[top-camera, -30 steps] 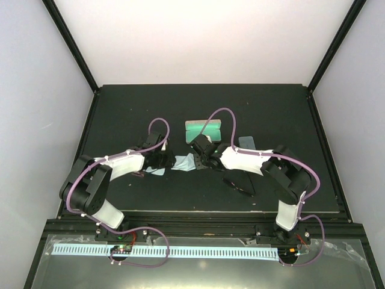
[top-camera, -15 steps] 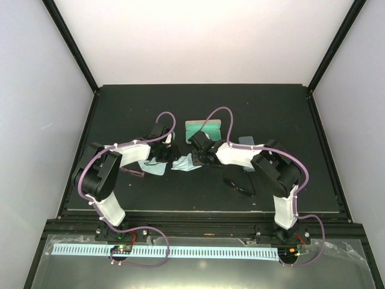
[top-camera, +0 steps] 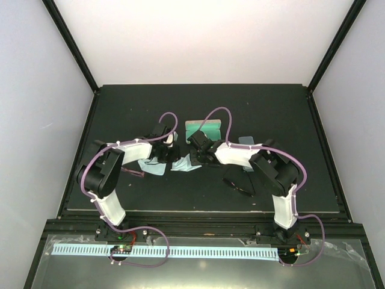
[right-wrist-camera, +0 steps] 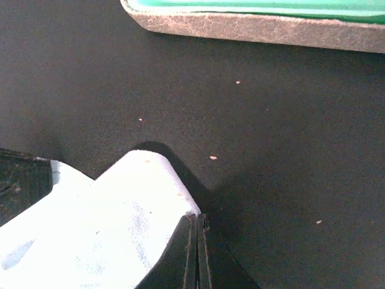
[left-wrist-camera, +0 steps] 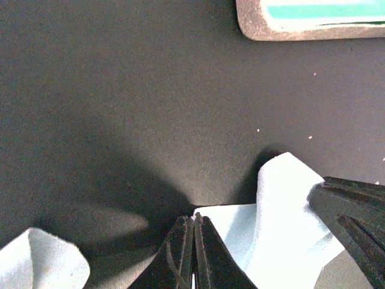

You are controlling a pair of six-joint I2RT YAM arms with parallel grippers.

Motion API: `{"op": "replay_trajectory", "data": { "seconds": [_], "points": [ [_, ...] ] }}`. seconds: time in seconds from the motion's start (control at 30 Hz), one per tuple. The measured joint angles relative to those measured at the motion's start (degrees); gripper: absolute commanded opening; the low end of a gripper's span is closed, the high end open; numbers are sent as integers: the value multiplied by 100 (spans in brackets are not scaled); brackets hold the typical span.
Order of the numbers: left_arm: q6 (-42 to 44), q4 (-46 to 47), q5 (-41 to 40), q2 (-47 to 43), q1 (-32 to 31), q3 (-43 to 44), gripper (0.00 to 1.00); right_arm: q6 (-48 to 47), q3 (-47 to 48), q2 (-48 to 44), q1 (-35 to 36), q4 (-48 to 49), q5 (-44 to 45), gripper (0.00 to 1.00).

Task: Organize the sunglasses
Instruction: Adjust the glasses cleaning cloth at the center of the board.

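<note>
The reddish-pink wire sunglasses [top-camera: 132,172] lie right of the left upper arm. The black sunglasses [top-camera: 239,182] lie under the right arm's forearm. Neither pair shows in the wrist views. A light blue cloth [top-camera: 185,163] lies between the two grippers. My left gripper [left-wrist-camera: 195,218] is shut, pinching that cloth's [left-wrist-camera: 274,241] left edge. My right gripper [right-wrist-camera: 197,218] is shut on the same cloth's [right-wrist-camera: 102,232] right corner. In the top view, the left gripper [top-camera: 175,156] and right gripper [top-camera: 197,159] face each other across it.
An open beige-grey case [top-camera: 203,129] with a green lining stands just beyond the grippers, its rim [right-wrist-camera: 258,27] close ahead. A second light blue cloth [top-camera: 154,168] lies under the left gripper. A blue-grey piece [top-camera: 246,142] lies right of the case.
Both arms have reached farther out towards the case, and the two grippers have closed on opposite sides of the middle cloth.
</note>
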Motion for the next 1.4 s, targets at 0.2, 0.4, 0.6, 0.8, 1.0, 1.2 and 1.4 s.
{"op": "replay_trajectory", "data": {
  "seconds": [0.2,0.4,0.6,0.8,1.0,1.2,1.4],
  "points": [
    [0,-160,4,-487,0,-181,2,-83,-304,-376,-2,66,-28,1],
    [0,-308,4,-1604,0,-258,2,-262,-765,-1403,-2,208,-57,1],
    [15,-647,66,-2667,0,-450,2,-455,-1390,-2387,-2,345,-278,1],
    [35,-1071,457,-3698,-35,-645,2,-728,-2037,-3407,11,435,-951,1],
    [-186,-1189,822,-4395,-79,-1152,1,-772,-2162,-4039,33,214,-1550,1],
    [-374,-979,737,-3866,-111,-1318,2,-667,-1805,-3298,70,-267,-1255,1],
    [-343,-221,203,-2415,-116,-1241,1,-608,-1381,-2090,90,-118,-173,1]
  ]
}}
